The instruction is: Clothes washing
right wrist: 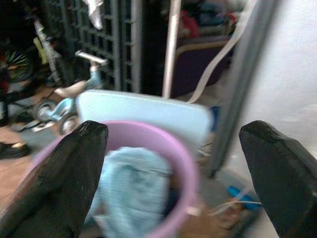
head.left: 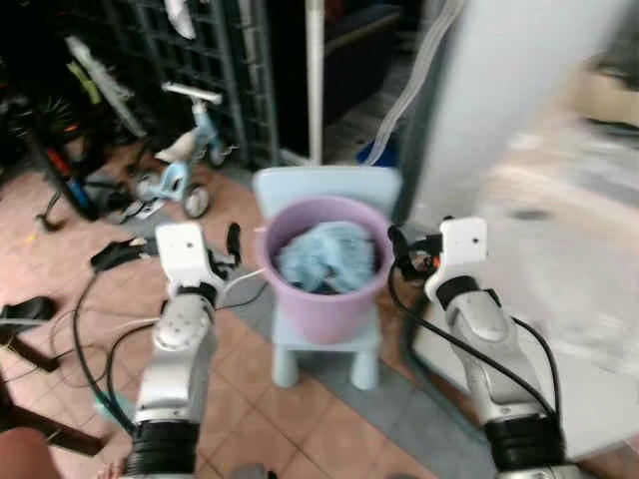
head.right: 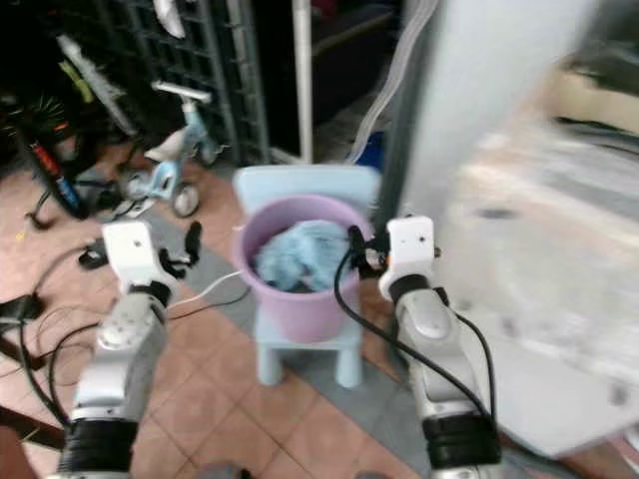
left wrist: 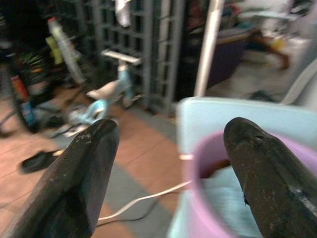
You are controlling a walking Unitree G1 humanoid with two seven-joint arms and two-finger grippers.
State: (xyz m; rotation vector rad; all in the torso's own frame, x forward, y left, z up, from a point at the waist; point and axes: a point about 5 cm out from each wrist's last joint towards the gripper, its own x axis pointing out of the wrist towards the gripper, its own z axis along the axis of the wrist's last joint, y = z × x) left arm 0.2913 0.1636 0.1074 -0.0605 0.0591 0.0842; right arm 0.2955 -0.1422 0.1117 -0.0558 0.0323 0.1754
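Clothes (head.left: 327, 254), a pale blue bundle, lie heaped inside the purple bucket (head.left: 321, 304), which sits on a small light-blue chair (head.left: 329, 339) on the tiled floor (head.left: 290, 419), just beside a tall white appliance (head.left: 519, 100) on my right. The step in hand, as I judge it, is taking the clothes out of the bucket so I can carry the laundry to the wash.

To do that well, I should bring my right gripper in over the rim, and close it on the clothes alone so the bucket does not tip or slide off the chair seat. The head views are blurred, so I would settle before committing.

My left gripper (head.left: 232, 245) is raised beside the bucket's left wall, forearm angled up from below, fingers spread wide with nothing between them; in the left wrist view one finger (left wrist: 74, 183) sits clear of the bucket and the other finger (left wrist: 270, 173) overlaps its rim. My right gripper (head.left: 401, 251) is near the right rim, forearm rising the same way, also released and empty, the bucket framed between its fingers (right wrist: 54, 183) in the right wrist view. A white cable (head.left: 240, 279) runs along the floor near the chair's left side; I should avoid snagging it.
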